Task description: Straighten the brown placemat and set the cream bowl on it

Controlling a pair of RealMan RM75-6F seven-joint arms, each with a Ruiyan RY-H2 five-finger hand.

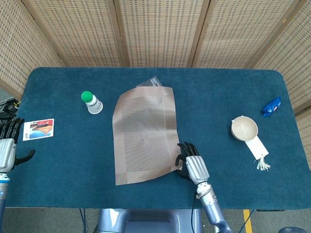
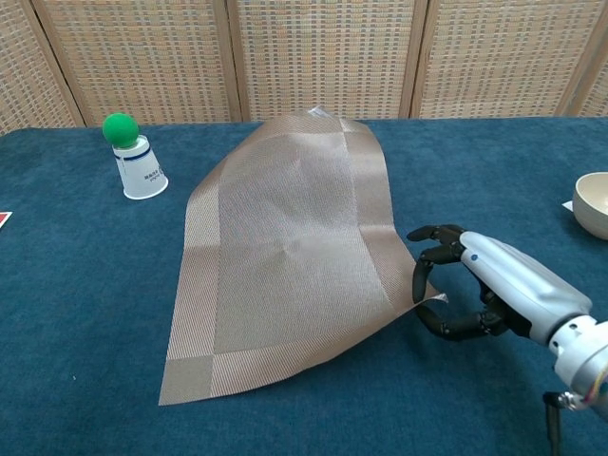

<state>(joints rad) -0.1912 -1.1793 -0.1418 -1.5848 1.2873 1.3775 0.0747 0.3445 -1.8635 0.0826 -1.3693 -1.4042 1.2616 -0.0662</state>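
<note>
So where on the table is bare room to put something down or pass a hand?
Bare cloth lies between the brown placemat and the cream bowl, and between the paper cup and the card. It is crowded at the placemat's near right corner, which the right hand grips, and around the bowl with its tag.
</note>
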